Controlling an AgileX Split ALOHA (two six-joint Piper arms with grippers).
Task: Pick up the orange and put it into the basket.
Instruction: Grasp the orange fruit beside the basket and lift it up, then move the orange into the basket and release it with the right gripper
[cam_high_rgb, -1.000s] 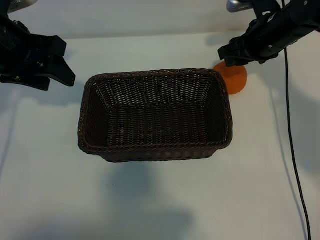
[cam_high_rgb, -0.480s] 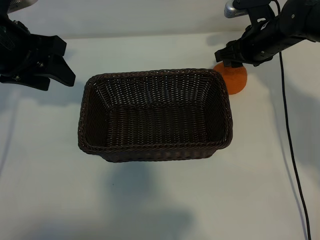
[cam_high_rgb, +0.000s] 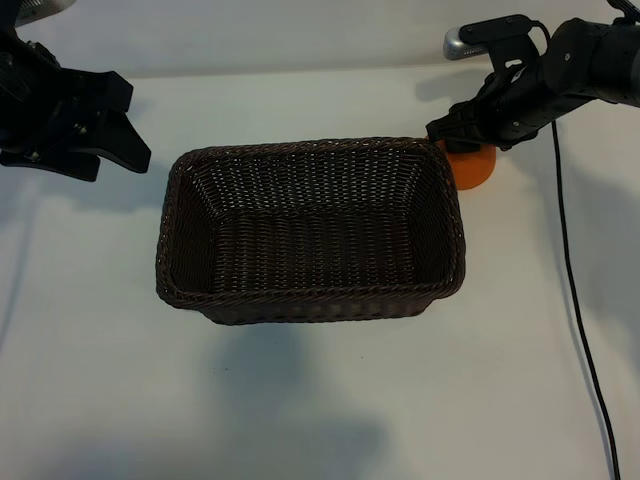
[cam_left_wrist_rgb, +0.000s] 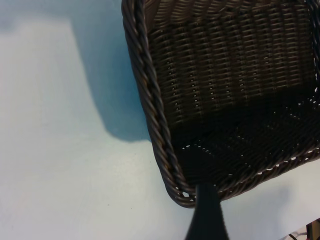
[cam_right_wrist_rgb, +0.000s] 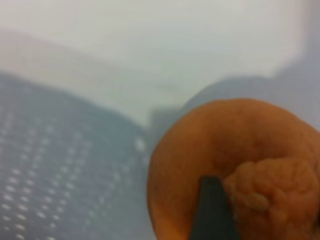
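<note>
Two arms, one relevant: left gripper (cam_high_rgb: 125, 125) sits parked with jaws apart, well off the basket's (cam_high_rgb: 310, 295) left end, far from the fruit. Orange (cam_high_rgb: 474, 168) lies on the table just outside the basket's far-right corner. Right gripper (cam_high_rgb: 452, 133) is directly over it, jaws spread, not visibly clamped. Round fruit, no axis to align.

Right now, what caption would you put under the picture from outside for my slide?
Right gripper low over the orange beside the wicker basket; left gripper waits apart.
</note>
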